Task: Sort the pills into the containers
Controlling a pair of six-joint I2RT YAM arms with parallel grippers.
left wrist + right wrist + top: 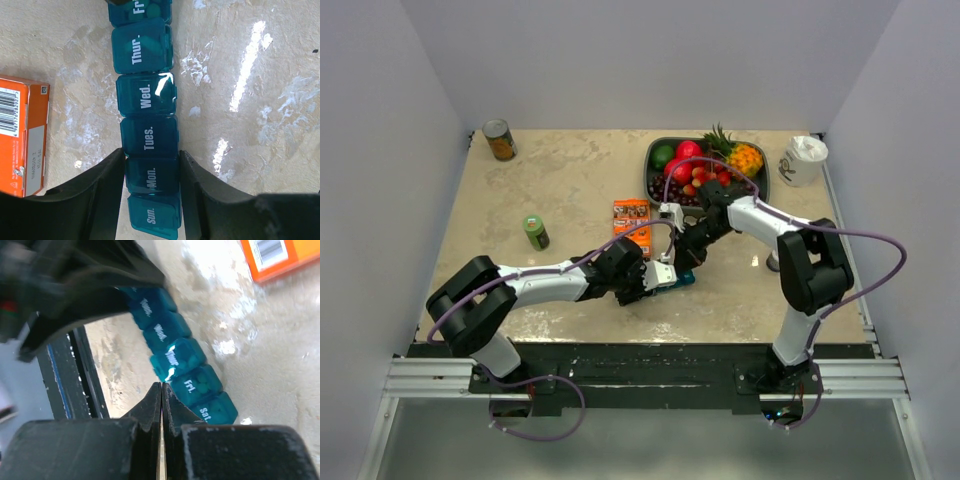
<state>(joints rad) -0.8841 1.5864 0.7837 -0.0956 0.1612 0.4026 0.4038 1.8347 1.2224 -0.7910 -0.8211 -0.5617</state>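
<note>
In the top view a tin can point(500, 140) stands at the upper left. A small green bottle point(535, 232) is further in, and an orange box point(631, 222) lies near the middle.

Just below the box, the left hand point(152, 186) grasps the teal pill organiser point(149, 125). Its fingers point(102, 197) press on both long sides at the "Mon." compartment. The organiser lies flat on the surface point(570, 180) at centre frame, between the two hands.

It looks light, stiff and slick, a hard plastic strip that would probably skid or pivot if pushed at one end. Across the narrow width near an end seems the safest hold, leaving the hinged lids free. Those lids probably need a fingertip under the lip. Small pills show through the lids near "Fri." in the right wrist view.

The right hand point(161, 407) hovers clenched, with nothing visible between its tips, just beside the "Fri." and "Sat." end.

At the upper right sit a fruit bowl point(654, 172) and a white cup point(803, 160).

The surface is glossy beige marbling with strong glare. Plain pale walls enclose three sides.
</note>
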